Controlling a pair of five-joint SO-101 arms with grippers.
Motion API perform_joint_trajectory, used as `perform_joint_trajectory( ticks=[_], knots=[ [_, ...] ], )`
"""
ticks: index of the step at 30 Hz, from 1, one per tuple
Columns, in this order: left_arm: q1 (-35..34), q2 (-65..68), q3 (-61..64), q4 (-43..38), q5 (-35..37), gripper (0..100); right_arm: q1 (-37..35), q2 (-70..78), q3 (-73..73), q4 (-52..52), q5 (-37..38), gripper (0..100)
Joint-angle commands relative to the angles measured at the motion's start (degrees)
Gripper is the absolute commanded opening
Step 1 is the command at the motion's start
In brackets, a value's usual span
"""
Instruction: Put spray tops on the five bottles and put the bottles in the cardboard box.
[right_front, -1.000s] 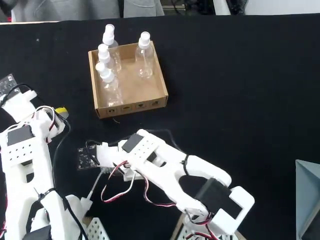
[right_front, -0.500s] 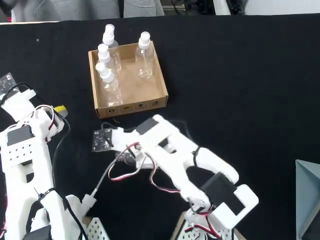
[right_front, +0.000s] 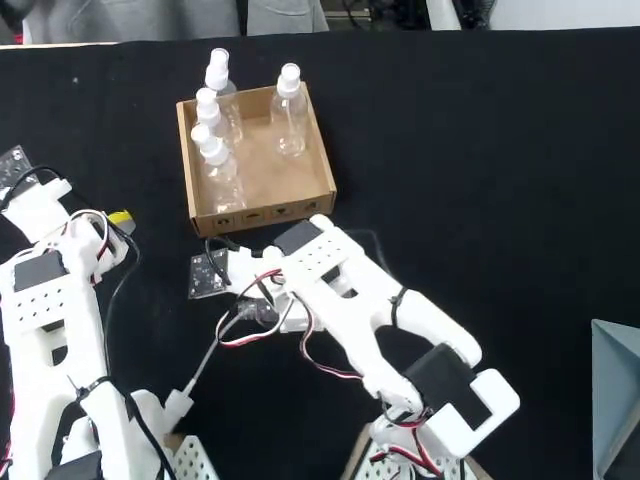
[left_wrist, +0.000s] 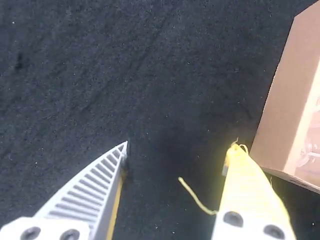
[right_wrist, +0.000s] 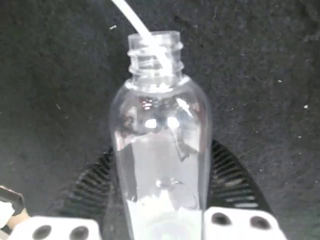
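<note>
The cardboard box (right_front: 305, 185) stands at the back left and holds three capped spray bottles; a fourth capped bottle (right_front: 217, 75) stands at its far rim. My right gripper (right_front: 256, 312) sits just in front of the box, shut on a clear uncapped bottle (right_wrist: 160, 165) lying level. A thin white dip tube (right_wrist: 142, 32) runs into the bottle's neck (right_wrist: 154, 47). The tube (right_front: 205, 360) leads down to a white spray top (right_front: 172, 404) on the cloth near the front edge. My left gripper (left_wrist: 177, 147) hovers open over the black cloth beside the box's corner (left_wrist: 292, 100), holding nothing.
A grey container (right_front: 615, 385) stands at the right edge. The left arm's white body (right_front: 50, 320) fills the front left, with loose wires (right_front: 255, 335) hanging under the right arm. Open black cloth stretches right of the box.
My right arm has swung up and right toward the box with the bottle in it, sliding along the tube. The spray top and left arm have stayed in place.
</note>
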Motion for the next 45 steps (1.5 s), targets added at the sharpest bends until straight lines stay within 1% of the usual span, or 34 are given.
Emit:
perform_joint_trajectory(
  ticks=[1,4,6,9,15,20,23,26,37,45],
  knots=[
    [-0.8,-2.4,-0.9,-1.2,0.4,29,1.1,-0.2,-4.1,0.4,0.8,30.4],
    [-1.9,-2.4,-0.9,-1.3,0.4,29,1.0,-0.2,-3.9,0.4,1.0,38.4],
    [-1.9,-2.4,-0.9,-1.3,0.4,29,0.9,-0.2,-4.1,0.4,1.0,40.0],
    [-1.9,-2.4,-0.9,-1.3,0.4,29,0.8,-0.2,-4.2,0.4,1.0,40.0],
    [-1.9,-2.4,-0.9,-1.3,0.4,29,-2.1,0.0,-3.8,-1.8,0.7,40.0],
    [-1.9,-2.4,-0.9,-1.3,0.4,29,-1.9,0.2,-3.7,-4.4,0.4,40.0],
    [-1.9,-2.4,-0.9,-1.3,0.4,29,-2.2,0.3,-3.7,-6.2,-2.6,40.0],
    [-1.9,-2.4,-0.9,-1.3,0.4,29,-2.1,0.3,-3.7,-7.8,-4.0,39.9],
    [-1.9,-2.4,-0.9,-1.3,0.4,29,-2.0,0.4,-3.7,-8.3,-4.0,39.9],
    [-1.9,-2.4,-0.9,-1.3,0.4,29,-2.1,0.4,-1.1,-13.3,-4.2,39.9]
  ],
)
